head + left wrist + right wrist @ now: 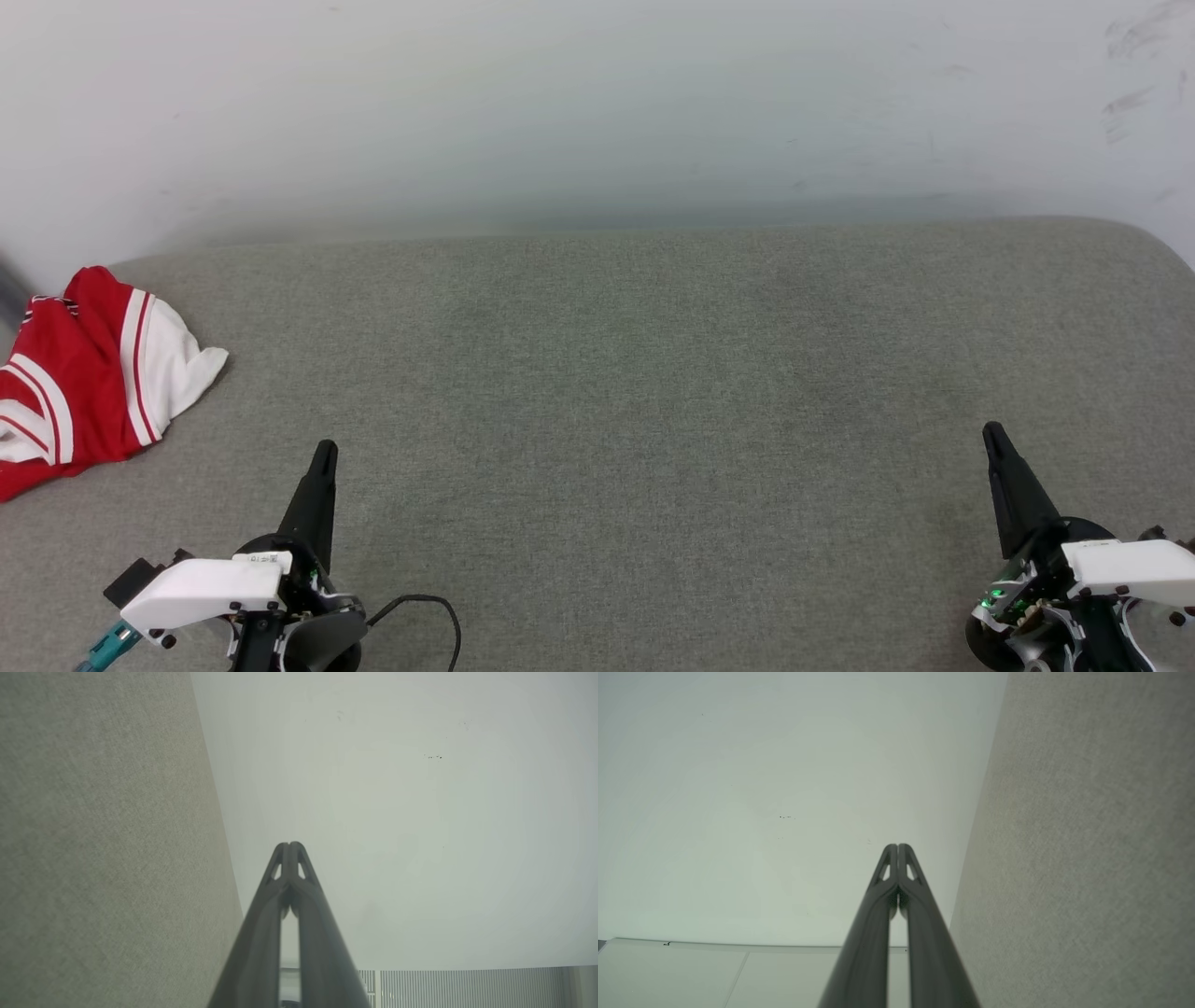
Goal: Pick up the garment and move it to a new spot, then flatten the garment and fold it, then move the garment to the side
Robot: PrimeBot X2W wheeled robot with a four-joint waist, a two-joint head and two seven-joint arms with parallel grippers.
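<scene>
The shirt (pixel 89 378) lies bunched and rumpled at the left edge of the frame on the grey cushion (pixel 653 401) — neither flattened nor folded, so every step seems left to do. The left gripper (pixel 323 455), fingers pressed together and empty, sits at the lower left, near the shirt but apart from it. The right gripper (pixel 993 437), likewise closed on nothing, sits at the lower right — well apart.

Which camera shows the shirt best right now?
The head view: the shirt lies crumpled at the left of the grey surface, partly cut by the frame edge. The wrist views face along the left tool and right tool at that surface and the wall instead.
</scene>
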